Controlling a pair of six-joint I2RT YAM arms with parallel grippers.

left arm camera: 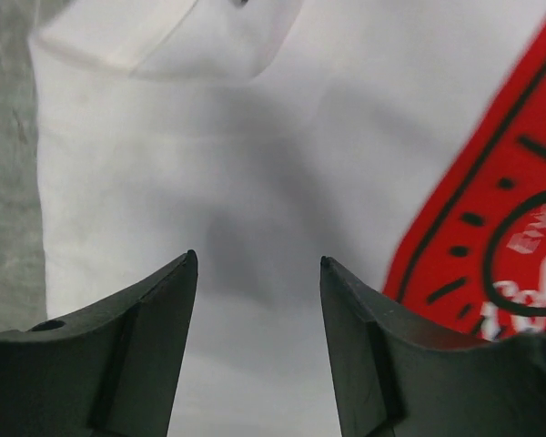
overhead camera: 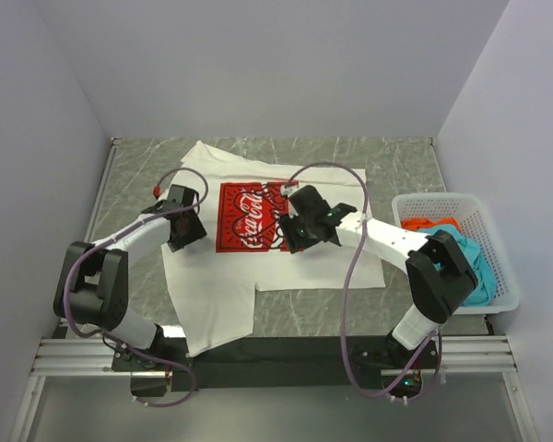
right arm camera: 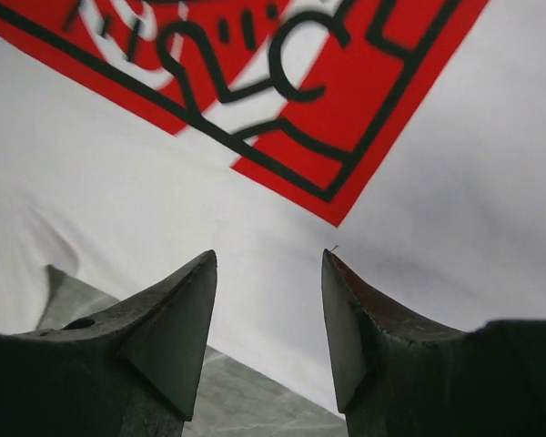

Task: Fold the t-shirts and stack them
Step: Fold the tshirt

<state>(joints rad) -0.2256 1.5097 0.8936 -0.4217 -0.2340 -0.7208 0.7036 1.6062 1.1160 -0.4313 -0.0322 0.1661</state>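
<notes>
Grey marbled desk (overhead camera: pixel 350 166) carries the whole job, and most of it looks undone. The white t-shirt (overhead camera: pixel 212 304) lies spread face-up across the middle, its red square print (overhead camera: pixel 244 216) fully showing. Its right side ends in a straight edge while the lower left runs on toward the near edge of the desk, so one fold may have been made there, though the top view is too coarse to be sure. At the right of the desk sits the white mesh basket (overhead camera: pixel 438 197), with the teal t-shirt (overhead camera: pixel 477 272) and the red-orange t-shirt (overhead camera: pixel 429 224) bunched inside, neither one laid out. No stack exists yet. The left hand (left arm camera: pixel 259 273) hangs over plain white cloth just left of the print, jaws partly apart with nothing between them. The right hand (right arm camera: pixel 268 264) hangs over a corner of the print near an edge of the shirt, likewise parted and empty. On this showing, one shirt is at most begun and two wait.
</notes>
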